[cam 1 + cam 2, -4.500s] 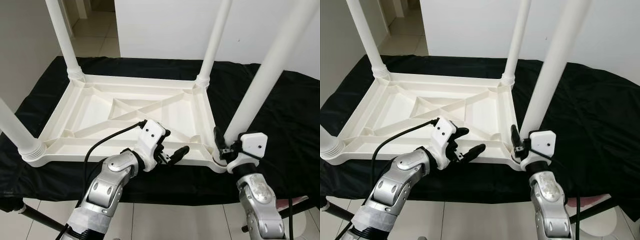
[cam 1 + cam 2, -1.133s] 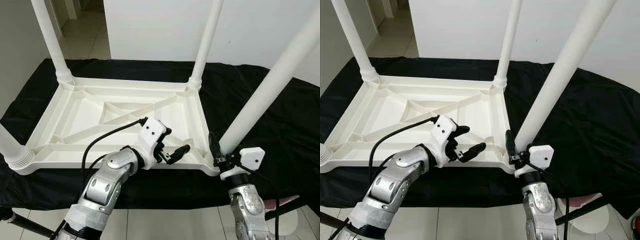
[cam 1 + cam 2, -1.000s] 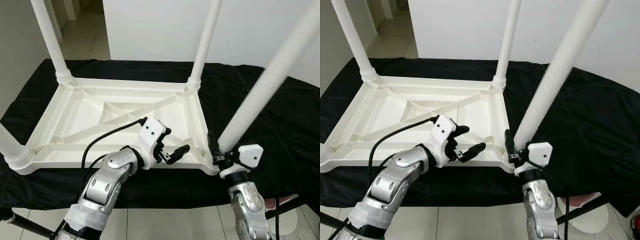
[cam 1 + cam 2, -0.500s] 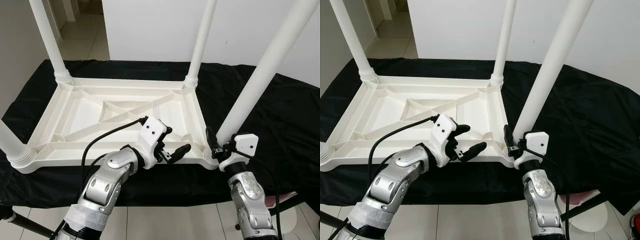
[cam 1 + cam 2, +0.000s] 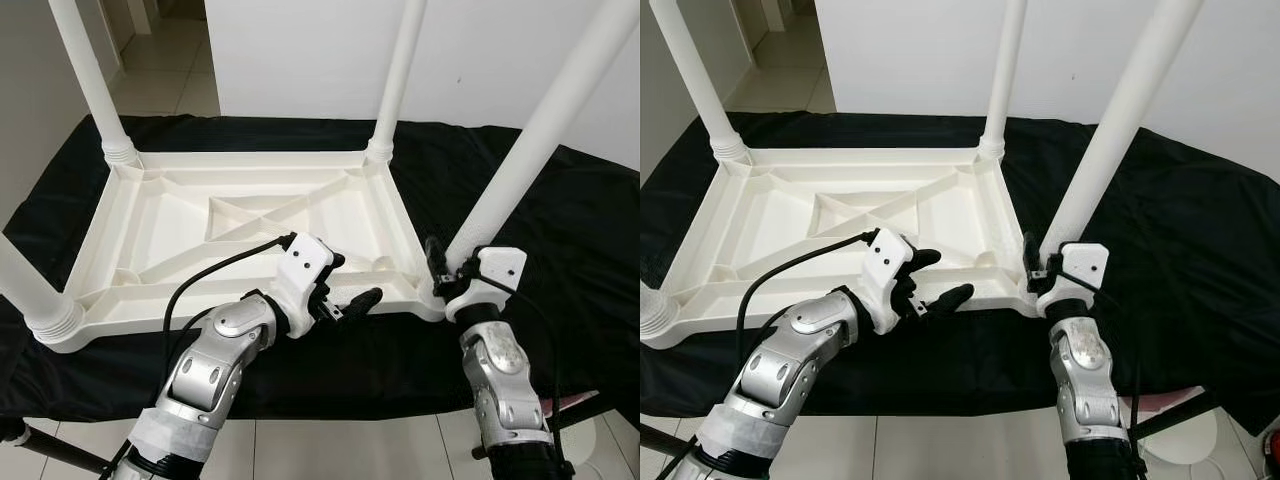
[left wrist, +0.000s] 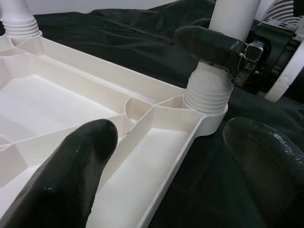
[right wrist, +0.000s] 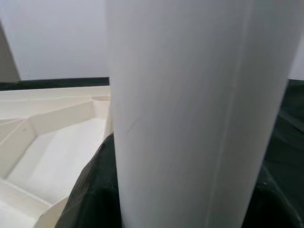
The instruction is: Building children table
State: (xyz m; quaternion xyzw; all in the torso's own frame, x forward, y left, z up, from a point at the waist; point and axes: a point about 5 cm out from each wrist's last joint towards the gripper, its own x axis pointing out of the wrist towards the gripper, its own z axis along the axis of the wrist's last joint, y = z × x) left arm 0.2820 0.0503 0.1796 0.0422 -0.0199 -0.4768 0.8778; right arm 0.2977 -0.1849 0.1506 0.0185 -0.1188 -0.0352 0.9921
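black cloth [image 5: 560,240] | right hand [image 5: 447,272] clamped on near-right leg [image 5: 530,150] | left hand [image 5: 345,296] apart

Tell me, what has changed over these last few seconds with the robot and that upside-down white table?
The leg held by the right gripper leaned hard to the robot's right a second ago; it still leans that way in its corner socket, and the gripper has twisted round it. The left gripper stays open, hovering at the tabletop's near rim. The other three legs remain screwed in.
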